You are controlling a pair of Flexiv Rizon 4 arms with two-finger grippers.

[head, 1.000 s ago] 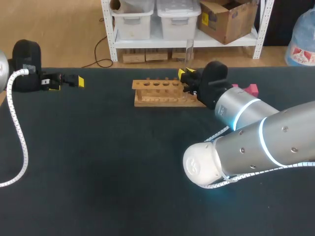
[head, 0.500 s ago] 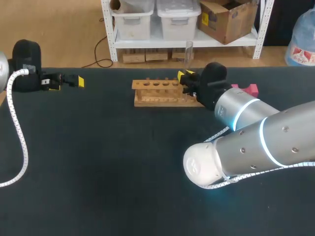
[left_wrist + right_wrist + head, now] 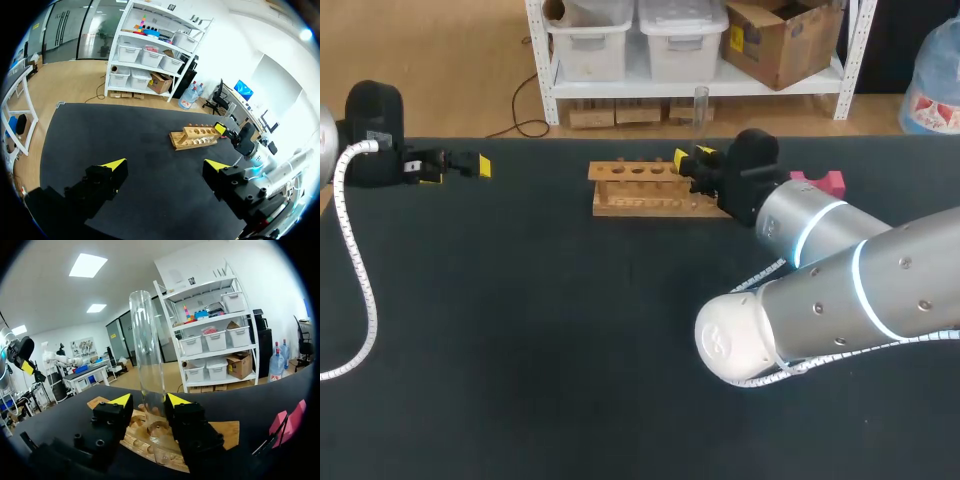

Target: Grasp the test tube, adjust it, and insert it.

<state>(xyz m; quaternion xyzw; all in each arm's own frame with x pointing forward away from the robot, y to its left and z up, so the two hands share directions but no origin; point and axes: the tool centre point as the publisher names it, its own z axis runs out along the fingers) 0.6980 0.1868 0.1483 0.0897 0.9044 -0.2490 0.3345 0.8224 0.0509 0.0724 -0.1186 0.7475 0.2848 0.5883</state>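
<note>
One clear test tube [image 3: 701, 108] stands upright just right of centre in the upper part of the head view, and your right gripper [image 3: 692, 160] is opening around its lower part, one yellow-tipped finger on each side. From the right wrist view you see the test tube [image 3: 147, 350] rising straight up out of the right gripper [image 3: 150, 401], open mouth on top, with its rounded lower end down below the top rail of the wooden rack [image 3: 225, 432]; you cannot tell whether it has entered a hole. The wooden rack [image 3: 640, 190] lies at upper centre of the head view with a row of round holes along its top, and the test tube sits at its right end. Just right of your right arm [image 3: 820, 240], a pink block [image 3: 820, 182] rests on the dark table [image 3: 520, 350], near the rack but apart from it. Your left gripper [image 3: 470, 165] is well away at the upper left of the head view, and the left wrist view shows its fingers [image 3: 114, 165] spread wide apart with nothing between them. A white cable [image 3: 360, 270] trails down the left edge from your left arm [image 3: 375, 120]
</note>
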